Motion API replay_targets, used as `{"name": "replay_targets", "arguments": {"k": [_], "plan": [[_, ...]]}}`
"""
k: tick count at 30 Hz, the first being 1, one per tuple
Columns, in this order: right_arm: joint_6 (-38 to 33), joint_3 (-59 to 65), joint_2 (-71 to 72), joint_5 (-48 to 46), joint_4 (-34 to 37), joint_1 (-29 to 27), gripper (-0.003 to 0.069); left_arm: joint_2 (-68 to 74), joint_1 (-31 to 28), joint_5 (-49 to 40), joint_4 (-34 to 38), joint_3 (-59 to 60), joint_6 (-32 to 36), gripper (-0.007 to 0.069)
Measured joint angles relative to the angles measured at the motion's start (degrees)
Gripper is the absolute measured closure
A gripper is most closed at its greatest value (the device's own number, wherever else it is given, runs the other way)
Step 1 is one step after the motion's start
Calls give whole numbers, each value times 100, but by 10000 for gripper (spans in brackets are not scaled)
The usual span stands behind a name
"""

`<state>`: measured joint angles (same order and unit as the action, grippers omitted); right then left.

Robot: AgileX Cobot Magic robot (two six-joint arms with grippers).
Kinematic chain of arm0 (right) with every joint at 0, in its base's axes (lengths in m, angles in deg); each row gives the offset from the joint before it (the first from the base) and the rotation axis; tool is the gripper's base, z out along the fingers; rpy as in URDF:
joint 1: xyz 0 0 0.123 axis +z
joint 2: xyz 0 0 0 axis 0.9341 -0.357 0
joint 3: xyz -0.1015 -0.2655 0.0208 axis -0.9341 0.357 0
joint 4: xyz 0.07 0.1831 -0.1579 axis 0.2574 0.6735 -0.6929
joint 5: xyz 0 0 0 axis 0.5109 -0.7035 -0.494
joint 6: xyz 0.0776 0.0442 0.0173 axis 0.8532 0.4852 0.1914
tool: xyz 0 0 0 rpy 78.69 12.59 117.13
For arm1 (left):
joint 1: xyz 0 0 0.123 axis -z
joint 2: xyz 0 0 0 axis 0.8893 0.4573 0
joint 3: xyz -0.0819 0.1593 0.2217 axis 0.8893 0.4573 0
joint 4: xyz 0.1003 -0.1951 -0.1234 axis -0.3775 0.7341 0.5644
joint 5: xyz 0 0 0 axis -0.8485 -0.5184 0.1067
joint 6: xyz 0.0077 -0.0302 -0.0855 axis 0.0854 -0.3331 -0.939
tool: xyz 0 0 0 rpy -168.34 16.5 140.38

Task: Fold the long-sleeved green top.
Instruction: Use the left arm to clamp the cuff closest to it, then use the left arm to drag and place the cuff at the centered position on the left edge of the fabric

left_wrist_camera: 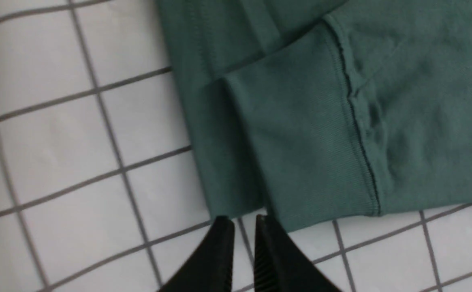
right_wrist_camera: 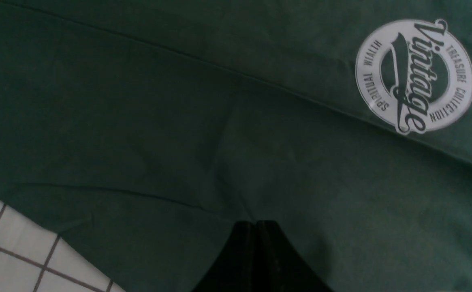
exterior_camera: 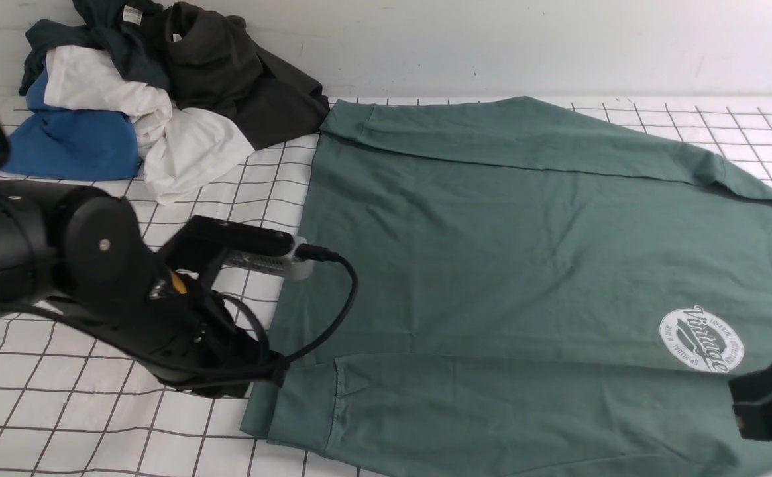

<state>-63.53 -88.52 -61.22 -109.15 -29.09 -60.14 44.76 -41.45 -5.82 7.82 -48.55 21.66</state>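
Observation:
The green long-sleeved top (exterior_camera: pixel 492 252) lies flat on the checked table, both sleeves folded in over the body, its white oval logo (exterior_camera: pixel 702 339) at the right. My left gripper (exterior_camera: pixel 263 374) is low at the top's near left corner. In the left wrist view its jaws (left_wrist_camera: pixel 244 219) stand a narrow gap apart and empty, tips right at the edge of the hem and ribbed sleeve cuff (left_wrist_camera: pixel 300 142). My right gripper (exterior_camera: pixel 767 404) is over the near sleeve below the logo (right_wrist_camera: pixel 414 77). Its jaws (right_wrist_camera: pixel 256 222) are closed together at the fabric (right_wrist_camera: pixel 138 121), with faint creases running to the tips.
A pile of other clothes (exterior_camera: pixel 160 86), dark, white and bright blue, sits at the back left against the wall. The white grid-patterned table cover (exterior_camera: pixel 61 424) shows left of the top and at the back right. The left arm's cable (exterior_camera: pixel 346 291) loops over the top's left edge.

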Motion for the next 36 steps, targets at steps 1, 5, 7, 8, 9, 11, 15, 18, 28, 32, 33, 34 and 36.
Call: {"name": "replay_targets", "arguments": {"k": [1, 5, 7, 8, 9, 11, 15, 18, 28, 32, 33, 34, 36], "plan": [[-46, -6, -39, 87, 65, 1, 669, 139, 0, 0, 86, -68, 137, 506], [-137, -13, -179, 357, 320, 1, 669, 854, 0, 5, 552, -473, 642, 312], [-156, -13, -179, 398, 359, 1, 669, 1174, 4, 5, 605, -652, 674, 250], [-156, -13, -179, 404, 372, 1, 669, 1344, 4, 5, 627, -742, 674, 233], [-156, -13, -179, 404, 372, 1, 669, 1376, 4, 5, 626, -759, 674, 231], [-162, -13, -179, 404, 389, 1, 669, 1698, 4, 5, 646, -915, 674, 251], [-175, -13, -179, 404, 395, 1, 669, 1786, 6, 5, 681, -991, 674, 419], [-175, -13, -179, 409, 395, 1, 669, 1765, 11, 5, 701, -991, 708, 567], [-265, -13, -179, 499, 384, 1, 669, 1138, 18, -333, 559, -2191, 1471, 629], [-265, -13, -179, 598, 373, 1, 669, 1239, 18, 45, 267, -3155, 1870, 629], [-265, -13, -179, 614, 373, 1, 669, 1339, 18, 184, 180, -3317, 1899, 629], [-270, -13, -179, 636, 367, 1, 669, 1496, 18, 376, 60, -3482, 1904, 629], [-270, -13, -179, 641, 354, 1, 669, 1839, 18, 603, -34, -3718, 1904, 629]]}}
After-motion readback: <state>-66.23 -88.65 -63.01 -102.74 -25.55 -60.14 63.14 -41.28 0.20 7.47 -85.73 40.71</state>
